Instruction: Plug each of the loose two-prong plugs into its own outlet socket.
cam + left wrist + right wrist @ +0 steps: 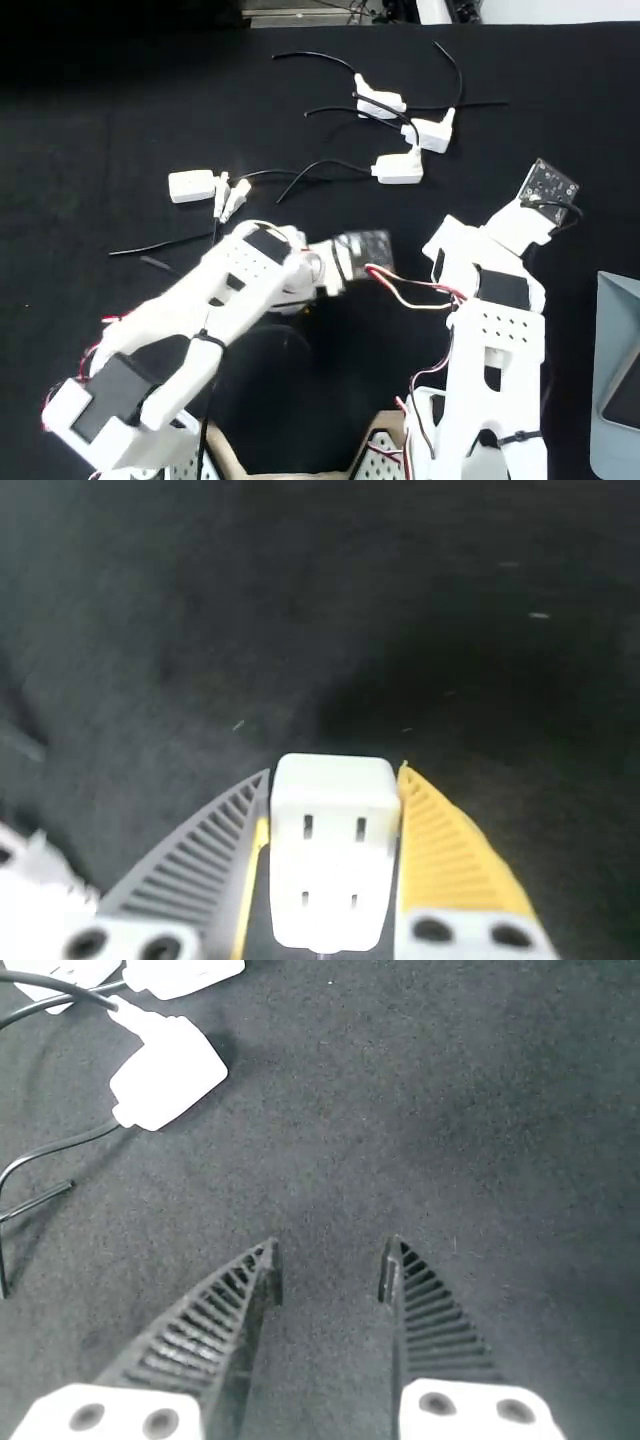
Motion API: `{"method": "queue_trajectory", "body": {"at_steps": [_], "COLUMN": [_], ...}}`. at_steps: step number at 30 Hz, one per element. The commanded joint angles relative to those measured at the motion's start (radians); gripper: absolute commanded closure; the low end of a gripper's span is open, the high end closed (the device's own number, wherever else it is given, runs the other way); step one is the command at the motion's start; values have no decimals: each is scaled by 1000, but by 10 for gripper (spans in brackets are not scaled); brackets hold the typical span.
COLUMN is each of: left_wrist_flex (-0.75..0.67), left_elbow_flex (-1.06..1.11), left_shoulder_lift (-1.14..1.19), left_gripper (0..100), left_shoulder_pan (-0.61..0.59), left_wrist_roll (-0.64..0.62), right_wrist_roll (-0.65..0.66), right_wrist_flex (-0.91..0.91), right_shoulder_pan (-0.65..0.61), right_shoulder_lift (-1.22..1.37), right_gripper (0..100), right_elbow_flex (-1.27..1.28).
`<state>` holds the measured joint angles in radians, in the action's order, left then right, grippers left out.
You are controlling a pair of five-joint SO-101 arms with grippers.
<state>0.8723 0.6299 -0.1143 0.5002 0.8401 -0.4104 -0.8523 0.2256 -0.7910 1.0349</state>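
left gripper [335, 773]: fingers clamped on a white outlet socket [335, 850], one finger on each side, slotted face toward the wrist camera, over the black desk [300, 600]. right gripper [330, 1260]: fingers apart above bare desk, with a white corded plug [165, 1075] lying near. high view: a white block [192, 185] lies on the desk's left part with two small plugs [228, 197] just beside it; three more white corded pieces [432, 132] lie near one another toward the far edge.
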Motion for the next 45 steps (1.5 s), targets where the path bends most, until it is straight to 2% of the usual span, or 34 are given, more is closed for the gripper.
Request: {"method": "queue_trajectory", "body": {"at_steps": [1, 5, 9, 15, 17, 21, 26, 32, 39, 45], "left_wrist_flex": [11, 11, 17, 20, 20, 21, 123, 163, 160, 41], "left_elbow_flex": [-64, -111, -166, -185, -188, -179, -166, -67, 159, 389], "left_shoulder_lift": [-48, 11, 98, 147, 137, 51, -123, -330, -563, -749], "left_gripper": [902, 902, 898, 723, 708, 707, 707, 708, 760, 768], "left_shoulder_pan": [-113, -200, -228, -236, -246, -268, -315, -443, -573, -763], "left_wrist_roll": [-95, -147, -236, -463, -489, -482, -486, -559, -621, -723], "right_wrist_roll": [12, 12, 12, 12, 12, 12, 12, 14, 78, 100], "right_wrist_flex": [15, 15, 15, 15, 15, 15, 15, 15, 15, 15], "right_shoulder_pan": [11, 11, 11, 11, 11, 11, 9, 8, -110, -347], "right_shoulder_lift": [-24, -24, -24, -24, -24, -24, -24, -24, -24, -15], "right_gripper": [835, 836, 836, 836, 836, 836, 836, 835, 835, 836], "right_elbow_flex": [-27, -27, -27, -25, -25, -25, -18, -24, -48, -122]}}
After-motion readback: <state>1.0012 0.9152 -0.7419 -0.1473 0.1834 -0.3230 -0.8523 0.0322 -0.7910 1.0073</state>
